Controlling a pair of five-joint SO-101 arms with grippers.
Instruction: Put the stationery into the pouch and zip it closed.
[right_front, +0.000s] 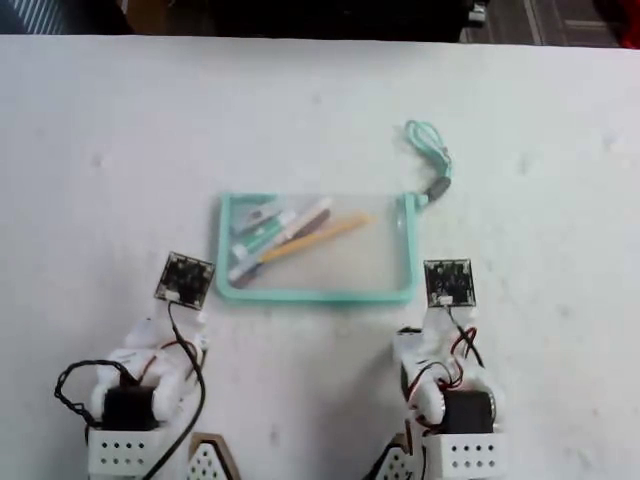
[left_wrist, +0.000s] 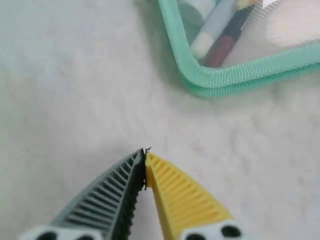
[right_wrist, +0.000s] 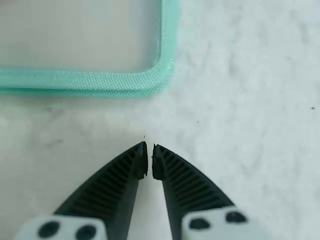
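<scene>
A clear pouch with a teal border (right_front: 316, 295) lies flat at the table's centre, holding several pens and a yellow pencil (right_front: 315, 236). Its zipper pull (right_front: 436, 189) with a teal cord (right_front: 428, 140) sits at the pouch's far right corner. My left gripper (left_wrist: 145, 152) hovers shut over bare table, just short of the pouch's near left corner (left_wrist: 200, 82), where pen ends (left_wrist: 220, 45) show through the plastic. My right gripper (right_wrist: 148, 148) is shut over the table near the pouch's near right corner (right_wrist: 162, 72). Both arms (right_front: 150, 370) (right_front: 445, 380) rest at the near edge.
The white table (right_front: 100, 150) spreads wide around the pouch on all sides. Dark floor lies beyond the far edge (right_front: 300, 20).
</scene>
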